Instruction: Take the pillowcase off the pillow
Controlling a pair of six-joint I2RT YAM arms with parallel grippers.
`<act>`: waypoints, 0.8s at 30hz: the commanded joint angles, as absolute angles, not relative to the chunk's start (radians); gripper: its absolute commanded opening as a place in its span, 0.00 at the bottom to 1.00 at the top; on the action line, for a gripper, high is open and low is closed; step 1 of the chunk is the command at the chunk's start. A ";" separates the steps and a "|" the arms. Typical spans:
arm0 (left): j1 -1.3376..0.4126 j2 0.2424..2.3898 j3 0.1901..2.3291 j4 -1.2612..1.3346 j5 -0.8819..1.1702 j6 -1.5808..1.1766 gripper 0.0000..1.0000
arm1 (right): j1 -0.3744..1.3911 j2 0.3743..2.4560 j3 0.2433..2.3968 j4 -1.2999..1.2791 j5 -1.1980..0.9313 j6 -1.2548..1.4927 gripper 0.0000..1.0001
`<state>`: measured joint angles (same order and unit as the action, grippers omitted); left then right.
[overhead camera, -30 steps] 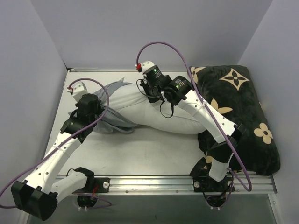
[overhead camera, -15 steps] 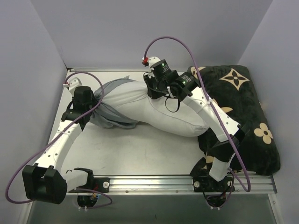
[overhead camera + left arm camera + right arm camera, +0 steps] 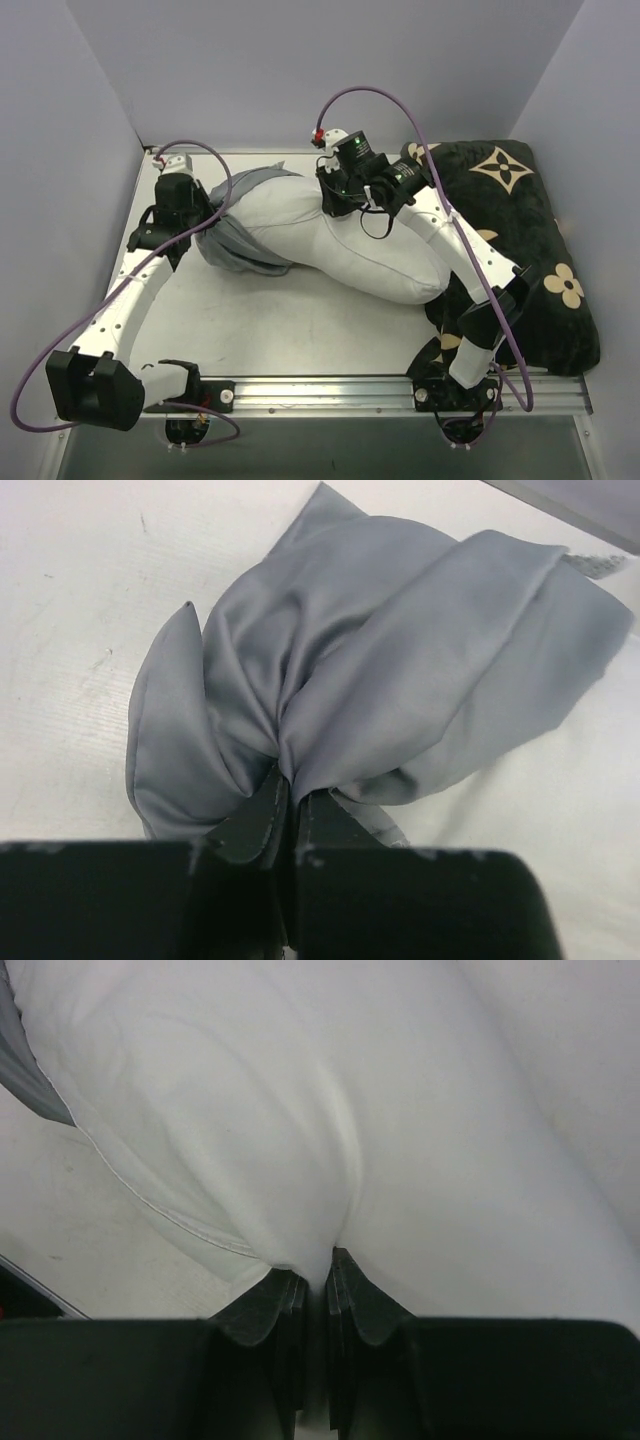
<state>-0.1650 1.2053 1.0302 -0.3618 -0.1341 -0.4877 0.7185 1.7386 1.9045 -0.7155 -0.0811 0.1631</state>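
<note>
A plain grey, limp and creased fabric pillowcase (image 3: 238, 243) sits bunched toward the far left corner of the pale worktop (image 3: 300, 335). It wraps only the left end of the large plump white pillow (image 3: 345, 250). How far that end reaches inside the grey folds is hidden. The rest of the pillow lies bare, slanting from the far left toward the right edge. Its right end is touching the black plush cushion with tan flower motifs (image 3: 525, 235), which fills the right side of the worktop.

The left claw (image 3: 292, 802) is pinched tight on a gathered bunch of the pillowcase, and grey pleats fan out from between its 2 fingers. From above, its fingertips are covered by the wrist, so only the wrist view shows the grip. A small speckled patch at the fabric's far edge in that view is too blurred to make out.

The right claw (image 3: 313, 1272) is clamped on a fold of the bare pillow, on its far side near the middle. The white cloth puckers into a crease at the 2 fingertips. A sliver of grey shows at the upper left corner of that view. In both wrist views, black housing cuts off the finger bases.

The right arm crosses over the cushion's near left corner, hiding part of it.
</note>
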 commanded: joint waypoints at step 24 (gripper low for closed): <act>-0.345 1.223 1.359 -0.661 -0.123 -0.416 0.00 | 0.925 1.672 1.940 -0.604 -0.174 -0.172 1.00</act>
